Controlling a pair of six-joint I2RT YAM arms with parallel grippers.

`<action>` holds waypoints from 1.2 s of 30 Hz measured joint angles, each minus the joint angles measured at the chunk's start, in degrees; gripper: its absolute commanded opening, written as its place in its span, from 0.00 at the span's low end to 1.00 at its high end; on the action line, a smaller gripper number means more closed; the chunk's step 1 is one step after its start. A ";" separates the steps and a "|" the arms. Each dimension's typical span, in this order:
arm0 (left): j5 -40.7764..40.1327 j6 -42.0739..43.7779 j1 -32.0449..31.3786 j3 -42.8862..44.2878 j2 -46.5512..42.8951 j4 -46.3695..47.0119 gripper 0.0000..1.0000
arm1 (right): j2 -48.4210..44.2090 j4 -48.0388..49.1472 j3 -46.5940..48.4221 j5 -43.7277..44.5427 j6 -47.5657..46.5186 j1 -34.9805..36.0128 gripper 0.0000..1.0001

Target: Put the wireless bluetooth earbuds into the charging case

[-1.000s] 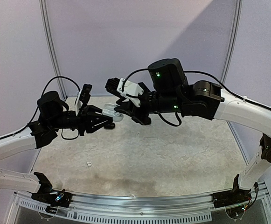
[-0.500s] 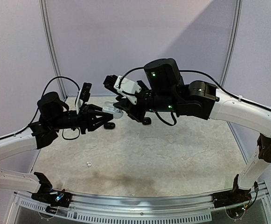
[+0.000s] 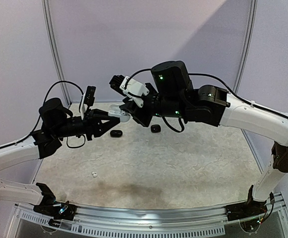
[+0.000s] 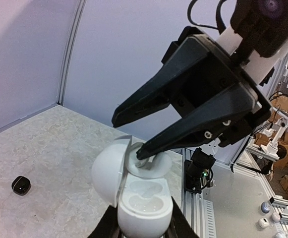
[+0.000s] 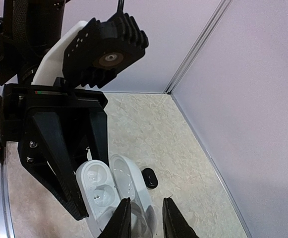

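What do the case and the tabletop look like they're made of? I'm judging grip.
The case is likely hard plastic, smooth and glossy white: soft highlights show on its rounded shell and moulded wells. The tabletop looks like a stone-patterned laminate or mat, matte beige with mottled veining; its true material is unclear.

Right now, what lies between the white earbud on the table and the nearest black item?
Nothing: the top view shows bare table between the white earbud and that black item.

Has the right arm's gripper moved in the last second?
Yes. The right gripper has shifted left, toward the left post, uncovering a black item on the table.
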 measured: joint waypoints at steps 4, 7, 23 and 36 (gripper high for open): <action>-0.35 -0.07 0.00 0.00 0.00 0.42 0.00 | 0.00 0.55 0.00 -0.02 0.24 0.00 0.22; -0.61 -0.07 0.00 0.00 0.00 0.70 0.00 | 0.00 0.96 0.00 -0.02 0.31 0.00 0.22; -1.46 -0.07 0.00 -0.13 -0.02 0.87 0.00 | 1.05 1.90 1.62 -0.28 1.22 0.00 0.23; -2.82 0.22 0.00 -0.15 -0.02 0.79 0.00 | -0.24 1.14 5.25 0.83 8.02 0.00 0.30</action>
